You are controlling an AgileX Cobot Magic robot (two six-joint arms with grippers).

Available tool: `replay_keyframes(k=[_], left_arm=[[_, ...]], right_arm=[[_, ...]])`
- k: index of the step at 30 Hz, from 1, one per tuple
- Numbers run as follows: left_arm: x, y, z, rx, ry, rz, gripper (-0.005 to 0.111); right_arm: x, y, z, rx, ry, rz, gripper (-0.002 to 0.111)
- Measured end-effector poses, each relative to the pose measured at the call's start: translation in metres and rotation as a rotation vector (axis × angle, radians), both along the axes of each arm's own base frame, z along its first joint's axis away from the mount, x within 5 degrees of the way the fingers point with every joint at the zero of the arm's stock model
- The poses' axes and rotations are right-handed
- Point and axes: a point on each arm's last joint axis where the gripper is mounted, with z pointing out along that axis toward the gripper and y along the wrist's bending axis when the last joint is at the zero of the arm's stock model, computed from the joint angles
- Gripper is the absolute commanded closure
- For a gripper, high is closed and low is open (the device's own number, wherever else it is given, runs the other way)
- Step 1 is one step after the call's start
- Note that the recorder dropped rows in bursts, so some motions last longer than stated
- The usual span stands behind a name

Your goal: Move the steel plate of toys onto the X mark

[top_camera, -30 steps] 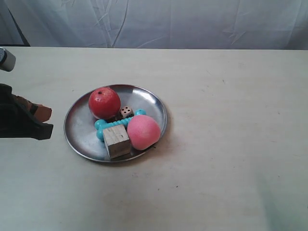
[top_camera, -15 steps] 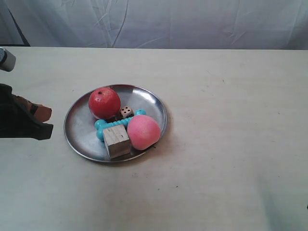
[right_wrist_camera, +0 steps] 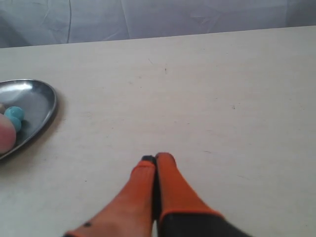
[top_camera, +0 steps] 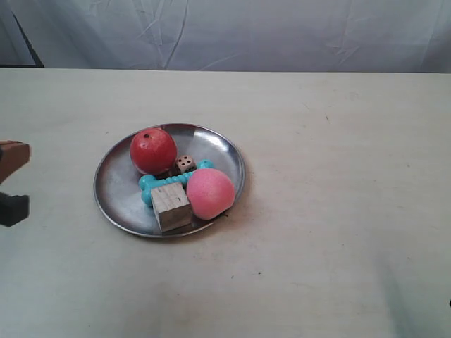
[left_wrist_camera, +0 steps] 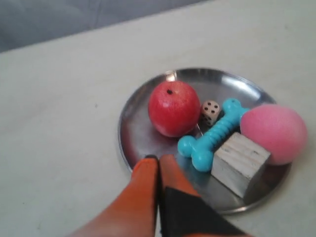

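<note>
The left pincer (left_wrist_camera: 158,160) has its two orange fingers pressed together with nothing between them. In the left wrist view its tips lie over the edge of the steel plate (left_wrist_camera: 134,134), on the side nearest the red apple-like ball (left_wrist_camera: 174,107); whether they touch the rim cannot be told. Just beyond the tips that ball sits in the plate, a dark dimple on its top. Beside it is the small die (left_wrist_camera: 211,109), touching or all but touching the turquoise ribbed bone (left_wrist_camera: 213,136), which lies slantwise across the middle of the plate. The pale wooden block (left_wrist_camera: 239,163) sits against one knobbed end of the bone, and the pink egg-shaped ball (left_wrist_camera: 274,132) rests beside the block at the plate's far side. The right pincer (right_wrist_camera: 156,159) is likewise pressed together and empty. It is above bare worktop (right_wrist_camera: 222,123), well apart from the plate, of which the right wrist view shows only one curved edge. In the exterior view the plate lies flat on the worktop, left of the middle, with all five toys inside its rim. A brown and black part of the arm at the exterior view's left (top_camera: 13,211) shows at the frame edge, apart from the plate. A tiny dark mark (top_camera: 328,118) lies on the worktop to the plate's right, too small to tell its shape.
</note>
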Motion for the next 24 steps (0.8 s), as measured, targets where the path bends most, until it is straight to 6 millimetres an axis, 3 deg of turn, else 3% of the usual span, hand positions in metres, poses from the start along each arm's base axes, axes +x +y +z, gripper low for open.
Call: replay_keyframes(k=[5,9,16,24], left_arm=[[-0.040,0.024,-0.001,-0.097,-0.181,0.116,0.106],[-0.062,0.038,-0.017,-0.138,-0.232,0.245,0.106],[-0.076,0.049,-0.047,-0.163,-0.207,0.431,0.106],[-0.078,0.053,-0.067,-0.101,-0.199,0.478,0.106]], right_arm=[[0.000,0.000,0.000,0.000,0.000,0.000,0.108],[0.000,0.000,0.000,0.000,0.000,0.000,0.108],[0.000,0.000,0.000,0.000,0.000,0.000,0.108],[0.000,0.000,0.000,0.000,0.000,0.000,0.108]])
